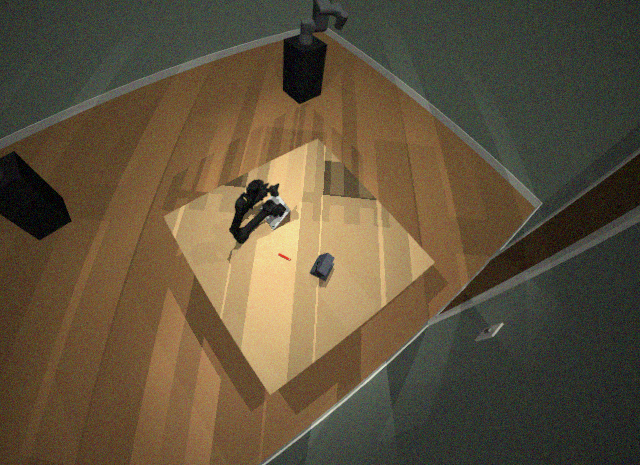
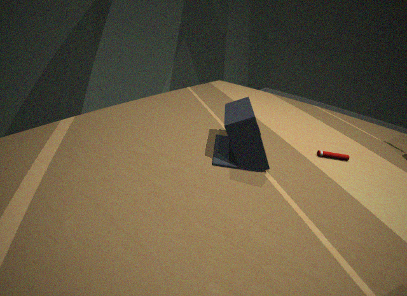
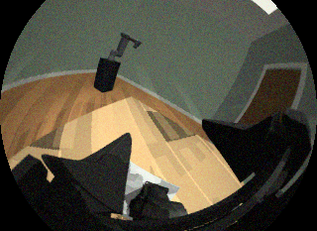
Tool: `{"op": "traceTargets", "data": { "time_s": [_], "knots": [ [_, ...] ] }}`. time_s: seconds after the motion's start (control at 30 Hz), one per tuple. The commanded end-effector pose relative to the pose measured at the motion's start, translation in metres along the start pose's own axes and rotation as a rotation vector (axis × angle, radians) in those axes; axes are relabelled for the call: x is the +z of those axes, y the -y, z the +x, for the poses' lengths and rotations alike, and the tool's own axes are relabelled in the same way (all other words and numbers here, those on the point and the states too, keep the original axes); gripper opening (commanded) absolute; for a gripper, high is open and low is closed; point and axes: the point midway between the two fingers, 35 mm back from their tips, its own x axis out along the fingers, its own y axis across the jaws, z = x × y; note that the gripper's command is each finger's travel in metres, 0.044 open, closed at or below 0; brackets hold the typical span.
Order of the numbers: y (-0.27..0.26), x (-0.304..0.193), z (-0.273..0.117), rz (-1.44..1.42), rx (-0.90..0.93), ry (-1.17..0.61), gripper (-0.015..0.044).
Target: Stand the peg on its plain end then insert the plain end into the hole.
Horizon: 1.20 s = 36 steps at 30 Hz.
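The red peg (image 1: 284,256) (image 2: 336,155) lies on its side on the table. Its white band (image 2: 321,153) is near the end closer to the panel in the exterior view. The dark blue-grey sloped panel (image 1: 323,266) (image 2: 248,144) stands on the table beyond the peg from the arm. I cannot make out its hole in any view. My gripper (image 1: 278,189) (image 3: 167,130) is open and empty, its fingers wide apart. It is raised near the arm's base, well away from the peg and the panel. It is out of frame in the exterior view.
The arm's base stands on a white plate (image 1: 276,224) on the wooden table (image 1: 356,243) (image 2: 131,204). A black pedestal (image 1: 303,70) (image 3: 106,74) with a grey arm on it stands on the floor beyond the table. Another black pedestal (image 1: 33,199) stands at the far left.
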Motion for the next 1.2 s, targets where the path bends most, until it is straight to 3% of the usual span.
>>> {"op": "traceTargets", "data": {
  "time_s": [0.0, 0.53, 1.17],
  "knots": [
    [0.001, 0.000, 0.000, 0.004, -0.003, -0.003, 0.0426],
    [0.087, -0.030, -0.002, 0.357, -0.293, -0.266, 0.0440],
    [0.159, -0.115, -0.037, 0.785, -0.545, -0.611, 0.0440]
  ]
}}
